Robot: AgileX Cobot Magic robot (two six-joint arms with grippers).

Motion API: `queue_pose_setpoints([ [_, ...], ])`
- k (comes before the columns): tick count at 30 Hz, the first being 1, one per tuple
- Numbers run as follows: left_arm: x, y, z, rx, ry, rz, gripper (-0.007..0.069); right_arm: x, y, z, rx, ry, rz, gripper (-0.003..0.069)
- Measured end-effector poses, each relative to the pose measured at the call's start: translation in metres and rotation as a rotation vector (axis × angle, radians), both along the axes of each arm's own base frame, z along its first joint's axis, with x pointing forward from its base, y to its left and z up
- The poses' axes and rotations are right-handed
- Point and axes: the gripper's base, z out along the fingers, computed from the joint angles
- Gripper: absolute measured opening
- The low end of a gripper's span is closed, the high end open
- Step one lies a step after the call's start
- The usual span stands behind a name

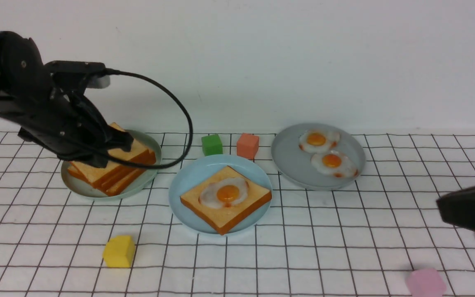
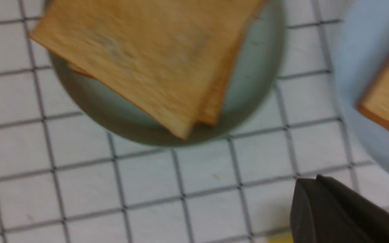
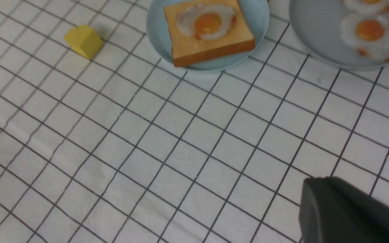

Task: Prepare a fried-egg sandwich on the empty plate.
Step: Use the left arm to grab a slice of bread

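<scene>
The sky-blue plate (image 1: 188, 177) lies mid-table with one toast slice (image 1: 237, 212) on it and a fried egg (image 1: 227, 193) on top of that slice. The right wrist view shows the same plate (image 3: 258, 20), toast (image 3: 211, 47) and egg (image 3: 208, 22). A stack of plain toast (image 1: 118, 165) rests on a pale grey-green plate (image 1: 97, 192) at the left. My left gripper (image 1: 128, 144) hovers by that stack (image 2: 147, 50), shut and holding nothing (image 2: 307, 180). My right gripper (image 1: 441, 204) hangs at the right edge, shut and empty (image 3: 316, 182).
A grey plate (image 1: 291, 161) at back right holds two fried eggs (image 1: 318, 140). Green (image 1: 212, 144) and salmon (image 1: 248, 145) blocks stand behind the blue plate. A yellow block (image 1: 119, 251) lies front left, a pink one (image 1: 425, 282) front right.
</scene>
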Motion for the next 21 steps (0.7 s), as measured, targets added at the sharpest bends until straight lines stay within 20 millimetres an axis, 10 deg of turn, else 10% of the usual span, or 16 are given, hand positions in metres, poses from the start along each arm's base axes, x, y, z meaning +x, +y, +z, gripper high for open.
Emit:
queue_pose_setpoints([
  [7, 0.032, 0.003, -0.020, 0.099, -0.004, -0.160, 0.0082, -0.007, -0.003, 0.001, 0.015, -0.016, 0.001, 0.0014],
  [15, 0.054, 0.005, -0.053, 0.206, -0.047, -0.247, 0.0403, -0.008, -0.002, 0.001, 0.026, 0.000, 0.005, 0.0016],
  [21, 0.063, 0.005, -0.073, 0.220, -0.049, -0.254, 0.0444, -0.008, -0.002, 0.001, 0.037, 0.008, 0.004, 0.0016],
])
